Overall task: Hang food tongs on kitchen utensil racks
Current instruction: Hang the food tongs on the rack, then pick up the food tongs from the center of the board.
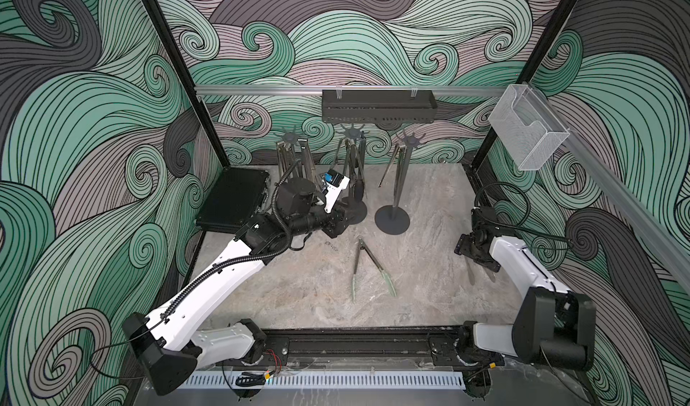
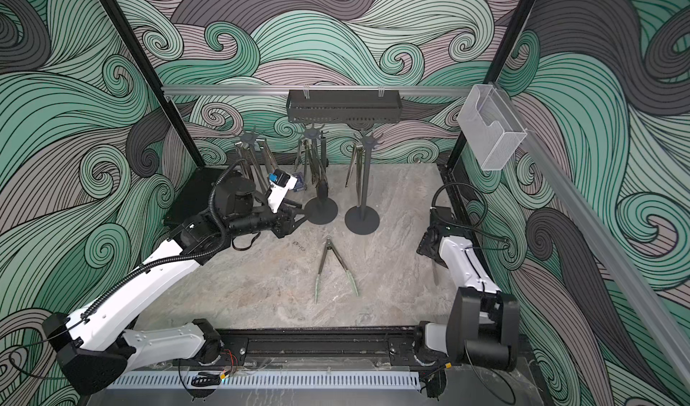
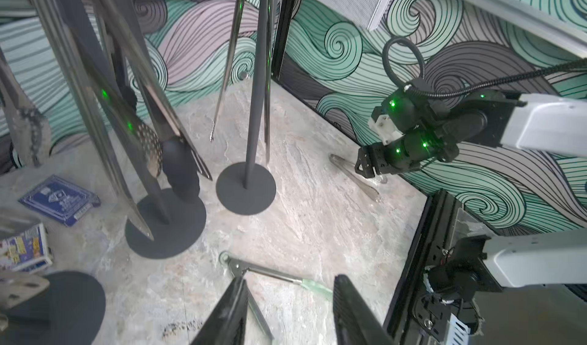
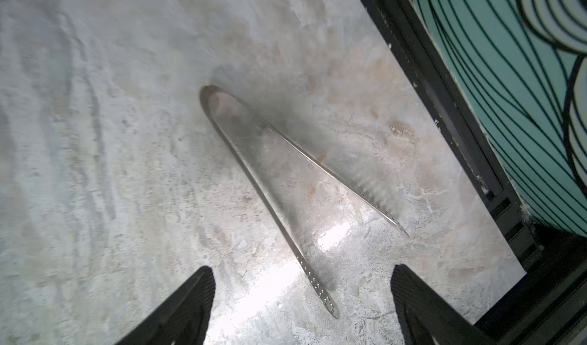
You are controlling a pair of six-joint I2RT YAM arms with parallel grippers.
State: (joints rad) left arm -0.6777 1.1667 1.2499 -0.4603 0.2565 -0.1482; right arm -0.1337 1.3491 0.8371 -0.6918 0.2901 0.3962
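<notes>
- Top views both show us the green-tipped tongs (image 1: 376,266) (image 2: 342,267) lying flat and spread on the stone-patterned table (image 1: 298,292), in front of the racks, with nothing touching them.
- We find the plain steel tongs (image 4: 276,219) lying near the table's right edge, directly beneath the right gripper (image 4: 301,268).
- At the back we count three upright racks: the left rack (image 1: 291,136), the middle rack (image 1: 351,131) and the right rack (image 1: 401,183). Tongs hang from each crown, and black-tipped tongs (image 1: 359,189) hang on the middle one.
- We see the left gripper (image 3: 289,278) near the middle rack's disc base, above the table, its jaws apart and empty.
- We see the right gripper's jaws spread wide, gripping nothing.
- Farther out we note a black case (image 1: 233,198) at the left rear, a perforated shelf (image 1: 377,105) on the back rail and a clear mesh basket (image 1: 530,127) on the right rail.
</notes>
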